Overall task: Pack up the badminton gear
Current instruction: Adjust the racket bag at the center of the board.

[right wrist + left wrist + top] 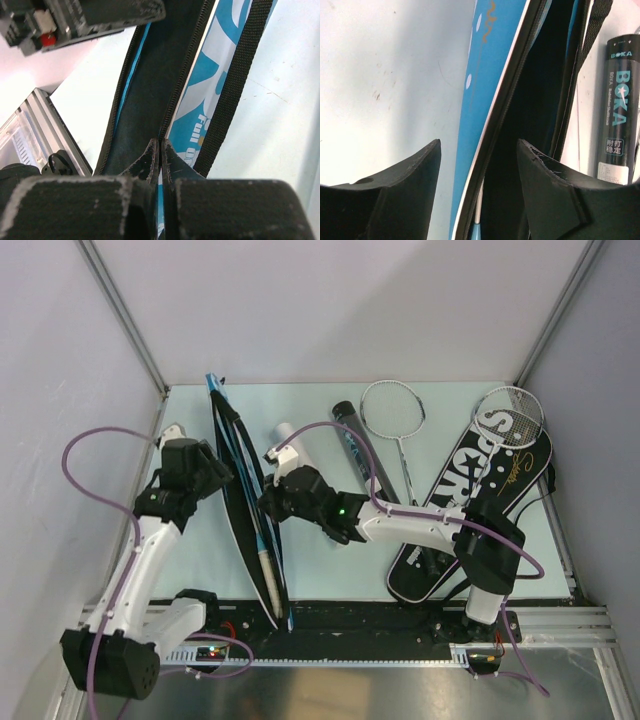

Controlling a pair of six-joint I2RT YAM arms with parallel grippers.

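A blue racket cover [243, 490] stands on its edge left of the middle, and a racket handle [268, 580] pokes out at its near end. My left gripper [222, 472] is open astride the cover's left side. In the left wrist view the zipper edge [492, 145] runs between the spread fingers [412, 187] without touching them. My right gripper [268, 502] is shut on the cover's right flap [150, 75]; its fingertips [150, 155] pinch the zipper edge. A black "SOTX" cover [480, 495], two silver rackets [394, 406] [510, 412], a black tube [352, 440] and a white tube [290, 440] lie to the right.
Grey walls close in the table on the left, back and right. A black rail [380, 618] runs along the near edge by the arm bases. The cover's black strap [235, 90] lies beside the right fingers. The black tube [617, 110] lies to the right of the cover.
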